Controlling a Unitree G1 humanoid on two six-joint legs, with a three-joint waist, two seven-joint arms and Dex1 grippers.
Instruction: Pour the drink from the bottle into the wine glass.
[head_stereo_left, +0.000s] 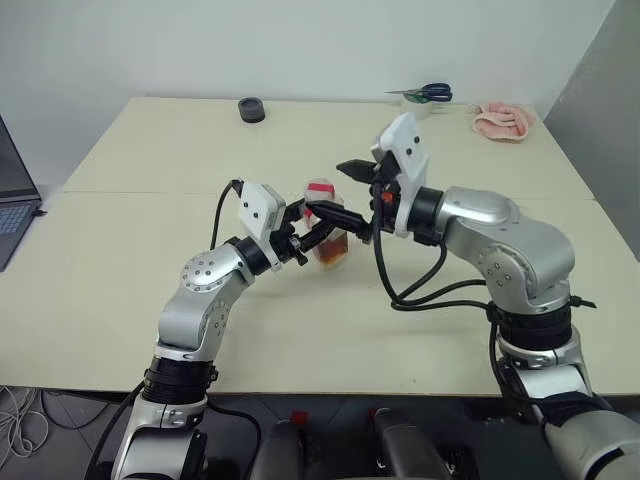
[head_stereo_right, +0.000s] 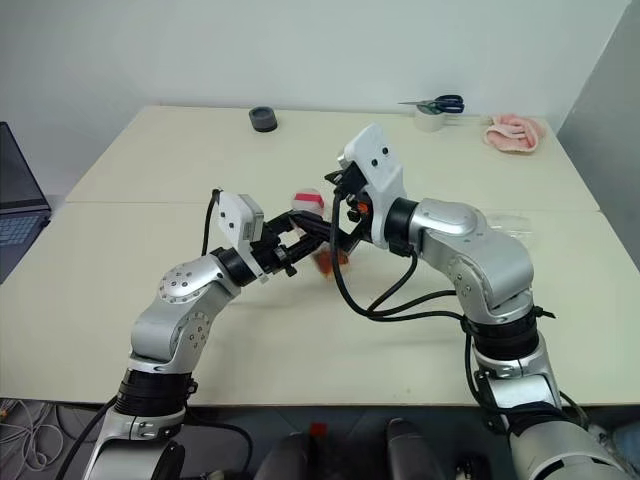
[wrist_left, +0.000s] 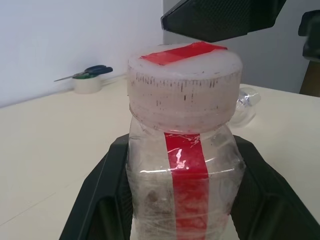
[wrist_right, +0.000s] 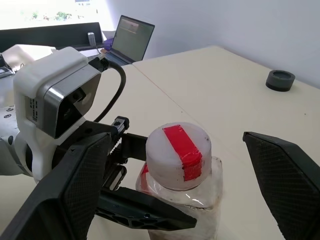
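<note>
We see our left end effector (head_stereo_left: 318, 228) clenched on the bottle (wrist_left: 182, 165), one black finger on each side of its squarish body, holding it upright above the counter (head_stereo_left: 120, 300). Our right end effector (wrist_right: 197, 200) is released, its two fingers spread wide on either side of the pale cap (wrist_right: 178, 155), not touching it; in the left wrist view one of its fingers (wrist_left: 220, 17) hangs just above the cap.

The bottle is thin clear plastic, so we judge it light and a little soft: a hard squeeze may dent the walls. The wrapping looks smooth and could slip. The body, where the left end effector has it, seems the good place to hold; the ribbed cap is the place for the right one to take and turn.

Inside the bottle, low between the left fingers, sits the reddish-brown drink (head_stereo_left: 332, 250); how full it is we cannot tell. The cap is on, so nothing can be poured yet.

Beyond the right end effector, a clear object (wrist_left: 246, 102) lies on the counter; it may be the wine glass, but we cannot tell. Farther away are a tape roll (head_stereo_left: 428, 105) with scissors (head_stereo_left: 428, 93) and a pink cloth (head_stereo_left: 503, 121).
</note>
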